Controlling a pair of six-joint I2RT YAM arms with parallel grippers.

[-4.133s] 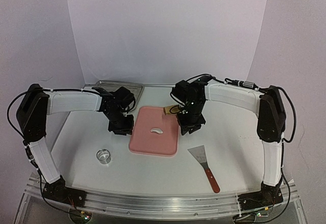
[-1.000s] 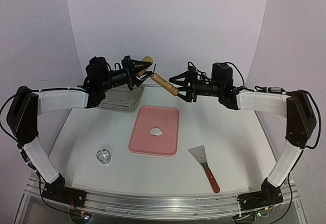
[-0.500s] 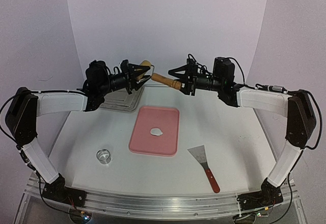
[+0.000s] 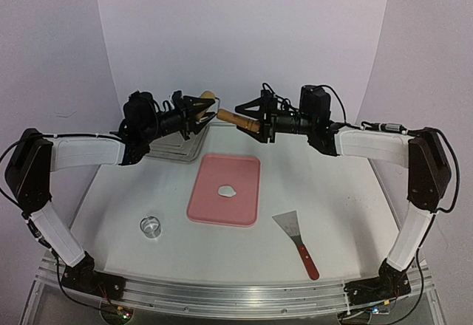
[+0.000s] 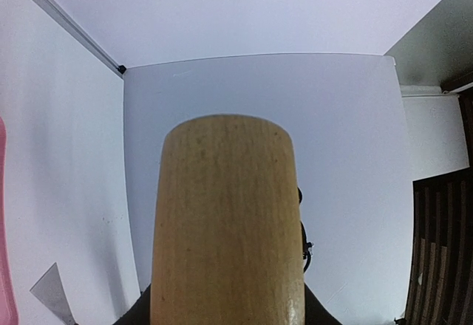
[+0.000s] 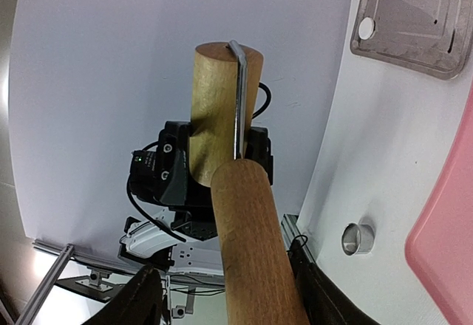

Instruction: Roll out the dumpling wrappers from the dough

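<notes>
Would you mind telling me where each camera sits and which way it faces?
Top external: above and behind the arm bases, looking down on the table; both arms show whole, left gripper and right gripper facing each other.
Left wrist: on the left arm, facing rightward along the roller head; its fingers barely show.
Right wrist: facing leftward along the handle toward the left gripper; its fingers frame the bottom.
Shared: both wrist views show the roller head.

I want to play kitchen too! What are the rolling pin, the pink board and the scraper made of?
Rolling pin: looks like bare, light wood; faint grain shows. A thin grey metal wire bends over its end. Pink board: smooth, matte, even colour, probably plastic or silicone; hard to tell which. Scraper: flat grey blade, likely metal; its red handle may be plastic or painted wood.
</notes>
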